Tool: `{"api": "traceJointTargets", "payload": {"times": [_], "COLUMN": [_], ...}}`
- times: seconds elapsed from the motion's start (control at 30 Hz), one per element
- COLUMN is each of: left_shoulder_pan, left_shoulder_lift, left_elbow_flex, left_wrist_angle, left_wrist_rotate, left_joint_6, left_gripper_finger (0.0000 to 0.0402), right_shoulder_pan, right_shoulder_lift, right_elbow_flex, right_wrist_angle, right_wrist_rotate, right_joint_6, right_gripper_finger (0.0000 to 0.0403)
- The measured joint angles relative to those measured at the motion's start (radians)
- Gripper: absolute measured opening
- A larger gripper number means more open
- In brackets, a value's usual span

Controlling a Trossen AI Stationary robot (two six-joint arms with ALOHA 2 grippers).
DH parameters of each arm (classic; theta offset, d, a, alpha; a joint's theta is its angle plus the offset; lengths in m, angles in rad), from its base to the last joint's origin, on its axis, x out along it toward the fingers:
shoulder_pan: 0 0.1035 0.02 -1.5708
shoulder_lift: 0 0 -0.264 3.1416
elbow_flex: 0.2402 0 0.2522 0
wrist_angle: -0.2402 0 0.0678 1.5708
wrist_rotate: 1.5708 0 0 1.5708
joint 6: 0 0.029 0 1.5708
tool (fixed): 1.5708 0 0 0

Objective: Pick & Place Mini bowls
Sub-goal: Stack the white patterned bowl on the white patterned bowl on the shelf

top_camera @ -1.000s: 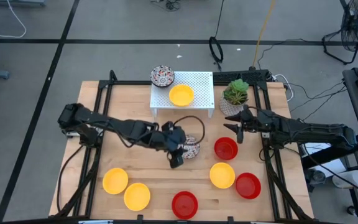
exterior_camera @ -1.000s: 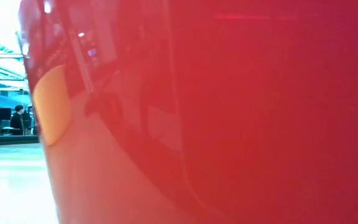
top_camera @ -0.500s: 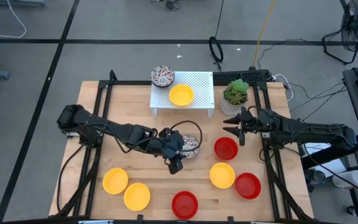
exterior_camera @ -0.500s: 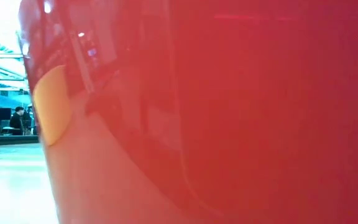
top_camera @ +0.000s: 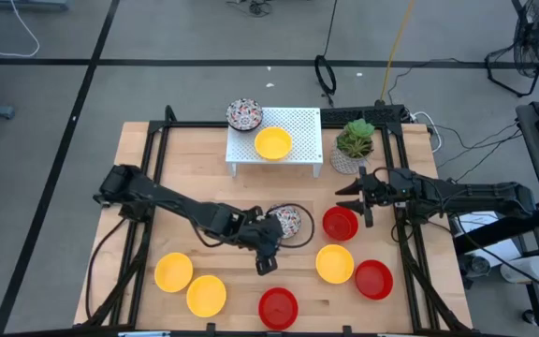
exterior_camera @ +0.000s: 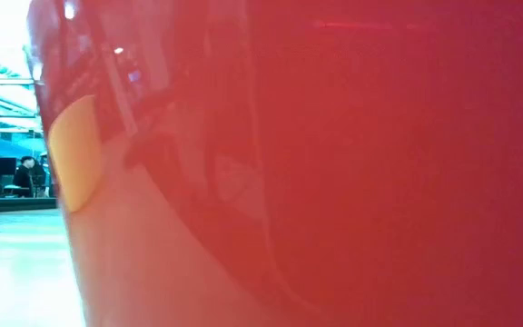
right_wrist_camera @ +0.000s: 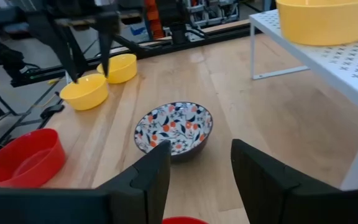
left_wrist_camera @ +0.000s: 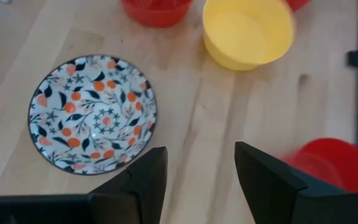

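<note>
My left tool (top_camera: pixel 268 263) hung open beside the patterned bowl (top_camera: pixel 286 221) on the desk (top_camera: pixel 232 281); the right tool (top_camera: pixel 358 198) waited open. Coming in askew, I judged, could shove that bowl away.

I count nine mini bowls on my feed. Four are yellow: one on the white rack (top_camera: pixel 274 139), two (top_camera: pixel 173 271) (top_camera: pixel 206 295) at the desk's (top_camera: pixel 195 168) near-left, far from the rack, and one (top_camera: pixel 334 263) on the near-right. Three are red: one (top_camera: pixel 340 224) just below the rack's right end, one (top_camera: pixel 373 279) to the right of the yellow one, one (top_camera: pixel 278 307) at the near edge. Two are patterned: one (top_camera: pixel 244 114) touching the rack's far-left corner, one (top_camera: pixel 285 222) in front of the rack. One potted plant (top_camera: pixel 354 140) stands right of the rack.
</note>
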Motion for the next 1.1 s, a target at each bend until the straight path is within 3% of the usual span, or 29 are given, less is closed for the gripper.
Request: {"api": "traceJointTargets", "payload": {"times": [0.53,0.83,0.93,1.1], "left_shoulder_pan": [0.063,0.092,0.091,0.097], "left_shoulder_lift": [0.191,0.246,0.244,0.233], "left_elbow_flex": [-0.001,-0.001,0.0,0.0], "left_wrist_angle": [0.044,0.041,0.05,0.051], "left_wrist_rotate": [-0.035,-0.037,-0.059,-0.011], "left_joint_6": [0.327,0.374,0.399,0.405], "left_gripper_finger": [0.0191,0.0186,0.0151,0.0035], "right_shoulder_pan": [0.023,0.023,0.023,0.023], "right_shoulder_lift": [0.009,0.013,0.013,0.013], "right_elbow_flex": [0.0,0.0,0.0,0.0], "right_wrist_angle": [-0.003,-0.003,-0.003,-0.003], "right_wrist_rotate": [0.0,0.0,0.0,0.0], "right_joint_6": [-0.004,-0.009,-0.009,-0.009], "right_gripper_finger": [0.0155,0.0155,0.0155,0.0155]}}
